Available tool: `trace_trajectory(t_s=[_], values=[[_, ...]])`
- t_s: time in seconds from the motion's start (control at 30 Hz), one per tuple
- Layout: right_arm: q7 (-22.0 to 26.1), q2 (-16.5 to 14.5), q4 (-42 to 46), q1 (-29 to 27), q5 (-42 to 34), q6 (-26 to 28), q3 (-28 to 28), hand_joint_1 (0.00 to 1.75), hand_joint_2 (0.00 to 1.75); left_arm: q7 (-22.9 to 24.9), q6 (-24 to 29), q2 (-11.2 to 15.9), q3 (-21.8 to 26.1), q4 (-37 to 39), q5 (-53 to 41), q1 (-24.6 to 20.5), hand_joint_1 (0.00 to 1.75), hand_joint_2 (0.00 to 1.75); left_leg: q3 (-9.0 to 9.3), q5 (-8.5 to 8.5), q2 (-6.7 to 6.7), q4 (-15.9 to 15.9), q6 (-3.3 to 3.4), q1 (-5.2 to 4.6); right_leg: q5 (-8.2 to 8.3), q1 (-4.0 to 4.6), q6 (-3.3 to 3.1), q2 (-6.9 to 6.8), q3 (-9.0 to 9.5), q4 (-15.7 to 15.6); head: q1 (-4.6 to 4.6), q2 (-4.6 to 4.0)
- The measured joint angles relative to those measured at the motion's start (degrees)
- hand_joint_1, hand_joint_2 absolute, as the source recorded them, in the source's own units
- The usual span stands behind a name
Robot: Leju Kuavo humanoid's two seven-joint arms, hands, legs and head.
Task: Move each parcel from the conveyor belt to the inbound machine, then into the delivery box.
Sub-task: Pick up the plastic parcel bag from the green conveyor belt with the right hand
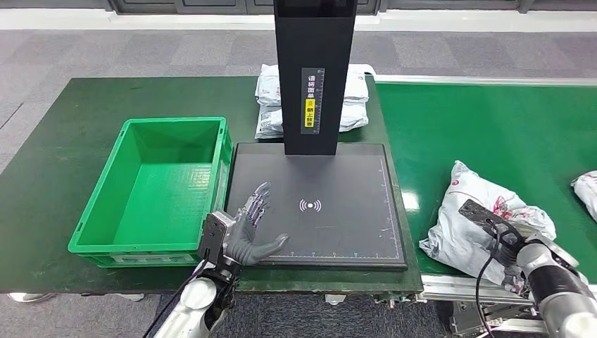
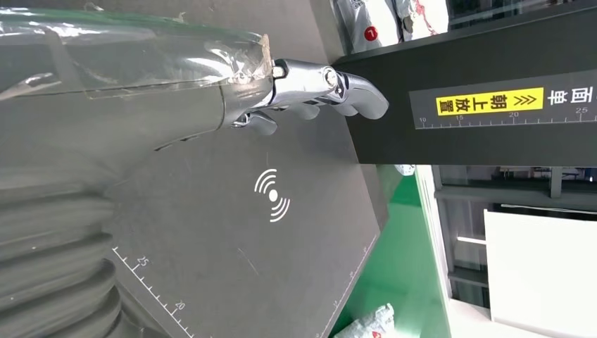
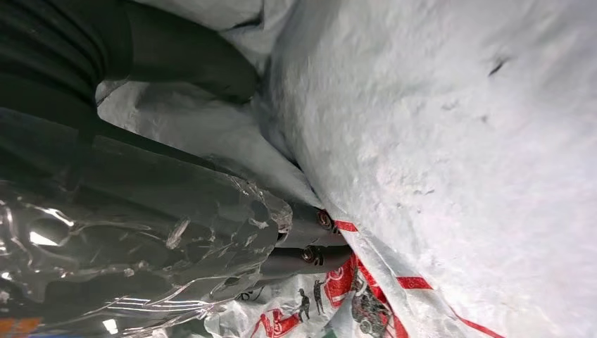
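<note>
Right hand (image 3: 211, 232) grips the crumpled white plastic parcel (image 1: 486, 211) on the green conveyor belt (image 1: 493, 127); left hand (image 1: 250, 229) spreads empty over the black scanner plate (image 1: 338, 225)

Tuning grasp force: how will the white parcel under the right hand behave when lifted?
Probably floppy: the white parcel is a creased, crumpled bag, so it may sag around the right hand. Its film looks smooth, perhaps slippery. It lies flat on the conveyor belt, unlikely to roll.
</note>
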State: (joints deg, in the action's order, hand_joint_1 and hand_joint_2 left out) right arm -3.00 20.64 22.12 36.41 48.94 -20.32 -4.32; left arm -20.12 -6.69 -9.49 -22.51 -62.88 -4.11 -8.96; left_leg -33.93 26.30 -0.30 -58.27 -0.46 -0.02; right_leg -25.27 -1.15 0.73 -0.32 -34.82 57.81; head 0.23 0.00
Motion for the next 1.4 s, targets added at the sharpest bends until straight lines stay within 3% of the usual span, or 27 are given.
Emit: trace_trajectory(t_s=[0.03, 0.7, 0.83, 1.03, 1.17, 1.4], values=[[0.31, -0.23, -0.02, 0.06, -0.04, -0.03, -0.15, 1.75, 1.75, 0.0, -0.01, -0.05, 0.0, 0.05, -0.04, -0.05, 0.0, 1.75, 0.0, 0.0, 0.0, 0.0, 0.0, 0.0, 0.0, 0.0, 0.0, 0.0, 0.0, 0.0, 0.01, 0.0], [0.07, -4.06, -0.01, 1.59, -3.55, 4.26, -0.96, 1.75, 1.75, 0.2, -0.03, -0.22, 0.0, 0.09, -0.94, -0.13, 0.0, 1.75, 0.05, -0.01, 0.0, 0.0, -0.01, 0.02, 0.01, 0.02, 0.01, -0.01, 0.09, 0.0, 0.01, 0.0], [3.28, -5.57, 0.0, 1.8, -13.44, 6.22, 0.74, 1.75, 1.75, 0.46, 0.16, -0.24, 0.03, -0.56, -1.2, -0.02, 0.0, 1.75, 0.05, -0.01, 0.02, 0.01, -0.01, 0.03, 0.01, 0.03, 0.01, 0.01, 0.08, 0.01, 0.01, 0.0], [8.69, -10.07, 2.64, 1.65, -35.1, 1.62, 10.62, 1.75, 1.75, 0.38, 0.85, -0.55, 0.37, -1.08, -1.82, 0.08, 0.0, 1.75, 0.05, -0.05, -0.01, 0.02, -0.06, 0.04, 0.01, 0.04, 0.01, -0.01, 0.06, 0.02, -0.01, 0.0], [8.03, -12.83, 7.71, -0.13, -47.48, 0.09, 14.34, 1.75, 1.75, 0.03, 1.22, -0.84, 0.43, -1.07, -2.09, 0.2, 0.0, 1.75, 0.03, -0.06, -0.04, 0.02, -0.06, 0.04, 0.01, 0.04, 0.0, -0.04, 0.06, 0.02, 0.0, 0.0], [5.49, -15.34, 17.46, -4.54, -59.55, 0.31, 14.67, 1.75, 1.75, -0.1, 1.25, -1.05, 0.44, -1.17, -2.26, 0.84, 0.0, 1.75, -0.02, -0.05, -0.06, 0.02, -0.06, 0.03, 0.0, 0.03, 0.01, -0.05, 0.03, 0.02, 0.01, 0.0]])
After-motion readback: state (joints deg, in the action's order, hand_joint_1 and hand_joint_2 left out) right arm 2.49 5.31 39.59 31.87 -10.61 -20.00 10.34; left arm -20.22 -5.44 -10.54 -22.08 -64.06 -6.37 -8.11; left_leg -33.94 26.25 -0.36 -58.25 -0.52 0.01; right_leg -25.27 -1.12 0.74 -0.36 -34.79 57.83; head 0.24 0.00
